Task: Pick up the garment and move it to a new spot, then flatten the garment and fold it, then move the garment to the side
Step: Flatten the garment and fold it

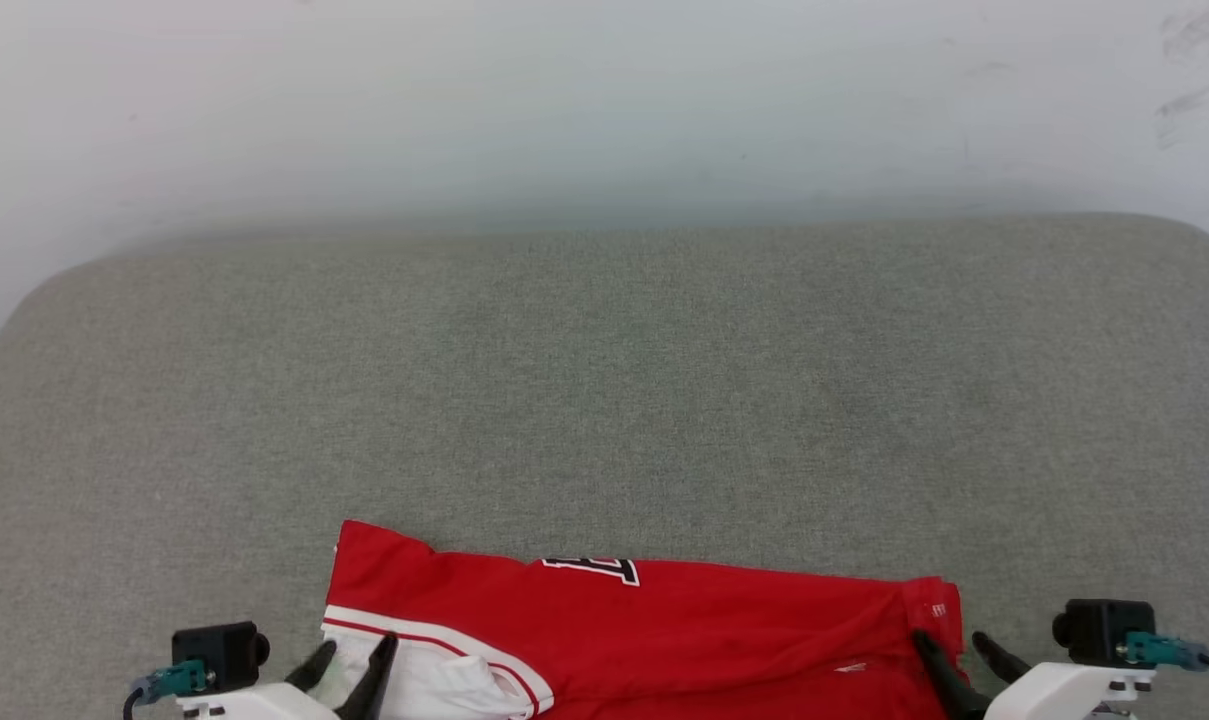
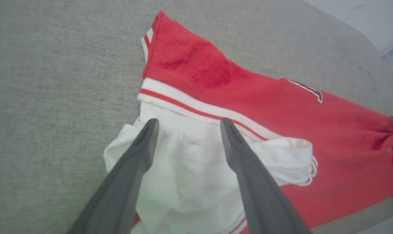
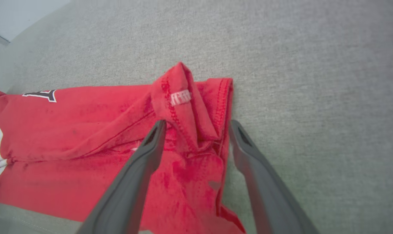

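The left pincer (image 2: 189,122) stands spread, its two dark fingers wide apart with nothing clamped between them. In the left wrist view they rise from the bottom edge over a crumpled white sleeve (image 2: 189,169). Whether the tips touch the cloth cannot be told. Just beyond the tips, a white band with a red stripe (image 2: 196,109) crosses the middle of the frame, and red cloth runs on from it to the upper middle and the right edge.

The right pincer (image 3: 198,123) is spread as well and grips nothing. In the right wrist view its fingers straddle a raised, folded corner of red hem (image 3: 196,113), one finger over the cloth and the other over bare grey surface beside the edge. A small white label (image 3: 180,97) sits on that fold, above the tips at the centre of the frame.

In the head view, the garment (image 1: 664,630) lies as a long red strip along the bottom edge. It reaches from the left pincer at lower left to the right pincer at lower right. Part of a black-and-white graphic (image 1: 592,570) shows on its upper edge. The grey cloth-covered bench (image 1: 604,400) spreads out above it, and a pale wall (image 1: 604,100) fills the top of the frame.
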Robot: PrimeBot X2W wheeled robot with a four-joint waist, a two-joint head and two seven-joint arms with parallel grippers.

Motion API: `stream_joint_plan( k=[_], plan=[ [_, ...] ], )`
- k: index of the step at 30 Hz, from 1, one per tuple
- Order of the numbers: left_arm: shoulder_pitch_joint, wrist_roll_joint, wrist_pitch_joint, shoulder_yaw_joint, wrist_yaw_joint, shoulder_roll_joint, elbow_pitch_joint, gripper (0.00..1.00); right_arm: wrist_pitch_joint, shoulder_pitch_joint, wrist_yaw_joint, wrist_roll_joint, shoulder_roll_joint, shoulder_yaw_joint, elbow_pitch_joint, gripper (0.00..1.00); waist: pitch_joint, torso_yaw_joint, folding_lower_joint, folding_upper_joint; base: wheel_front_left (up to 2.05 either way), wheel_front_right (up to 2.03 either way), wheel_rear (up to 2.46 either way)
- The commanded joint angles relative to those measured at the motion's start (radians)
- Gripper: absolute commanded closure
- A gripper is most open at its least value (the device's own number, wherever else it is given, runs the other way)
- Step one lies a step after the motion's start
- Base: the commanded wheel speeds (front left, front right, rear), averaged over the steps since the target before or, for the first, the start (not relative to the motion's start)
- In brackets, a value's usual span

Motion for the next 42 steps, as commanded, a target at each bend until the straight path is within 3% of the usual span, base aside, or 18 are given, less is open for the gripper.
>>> stream_joint_plan(
  k=[1,9,19,28,39,40,41,42],
  plan=[
    [-0.016,0.014,-0.031,0.010,0.005,-0.006,-0.001,0.00,-0.005,0.020,-0.001,-0.001,0.002,-0.011,-0.020,0.00,-0.008,-0.003,0.0000,-0.0001,0.00,0.00,0.00],
    [-0.046,0.119,-0.198,0.043,0.041,-0.030,-0.038,0.00,0.088,0.058,-0.001,-0.005,-0.022,-0.087,-0.137,0.00,-0.037,-0.006,0.0000,-0.0001,0.00,0.00,0.00],
    [-0.036,0.326,-0.231,0.151,0.081,-0.105,-0.160,0.00,0.306,0.028,-0.001,-0.015,-0.050,-0.126,-0.188,0.00,-0.029,0.023,0.0000,-0.0001,0.00,0.00,0.00],
    [-0.030,0.442,-0.230,0.207,0.056,-0.163,-0.226,0.00,0.373,-0.015,-0.001,-0.029,-0.042,-0.085,-0.122,0.00,0.020,0.073,0.0000,-0.0001,0.00,0.00,0.00],
    [-0.042,0.486,-0.230,0.236,0.028,-0.197,-0.228,0.00,0.412,-0.068,-0.001,-0.030,-0.018,-0.052,0.029,0.00,0.073,0.094,0.0000,-0.0001,0.00,0.00,0.00],
    [-0.044,0.489,-0.230,0.239,0.023,-0.201,-0.226,0.00,0.425,-0.066,-0.001,-0.020,-0.009,-0.044,0.046,0.13,0.075,0.095,0.0000,-0.0001,0.00,0.00,0.00],
    [-0.045,0.492,-0.230,0.242,0.020,-0.205,-0.225,0.00,0.435,-0.065,-0.001,-0.012,-0.002,-0.034,0.059,0.51,0.076,0.096,0.0000,-0.0001,0.00,0.00,0.00],
    [-0.044,0.493,-0.230,0.246,0.015,-0.209,-0.222,0.00,0.441,-0.064,0.000,-0.004,0.004,-0.025,0.067,0.80,0.077,0.097,0.0000,-0.0001,0.00,0.00,0.00]
  ],
)
